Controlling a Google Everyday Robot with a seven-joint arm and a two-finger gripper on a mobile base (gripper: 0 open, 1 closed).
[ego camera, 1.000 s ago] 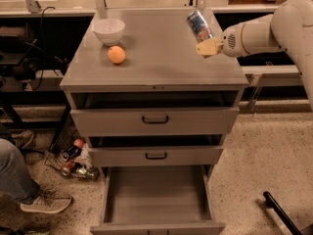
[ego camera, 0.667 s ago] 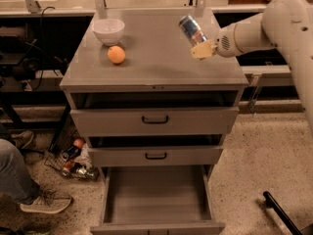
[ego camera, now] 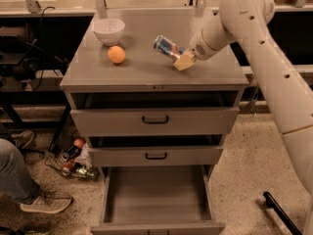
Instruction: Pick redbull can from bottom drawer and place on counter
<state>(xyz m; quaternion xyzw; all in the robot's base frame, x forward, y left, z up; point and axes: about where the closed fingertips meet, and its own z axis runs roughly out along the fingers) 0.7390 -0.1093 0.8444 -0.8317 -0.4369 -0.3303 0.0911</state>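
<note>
Cabinet seen from the front and above. The white arm [ego camera: 254, 43] reaches in from the right, bringing the end effector [ego camera: 182, 58] over the right-of-centre part of the counter [ego camera: 146, 75]. Its pale fingers are clamped on one end of the can [ego camera: 166, 45]. The can is tilted steeply, with its free end pointing up and left towards the bowl [ego camera: 108, 30]. Whether the fingers touch the counter cannot be told.

The can is slim, with a blue and silver body and a small patch of red. It lies inside all four counter edges, with the front and right edges nearest. The orange [ego camera: 116, 54] sits just in front of the bowl in the left rear part. A broad bare strip of counter separates the orange from the can, and more bare surface runs along the front edge.

A pale ledge [ego camera: 146, 1] with metal posts bounds the counter at the rear. Below, the top drawer [ego camera: 155, 120] and middle drawer [ego camera: 156, 156] are each slightly ajar. The bottom drawer [ego camera: 156, 195] is pulled far out, showing a flat grey floor.

On the floor to the left are a wire basket [ego camera: 73, 160] of cans and a person's shoe [ego camera: 46, 202], the basket close beside the open drawer and the shoe farther left.
</note>
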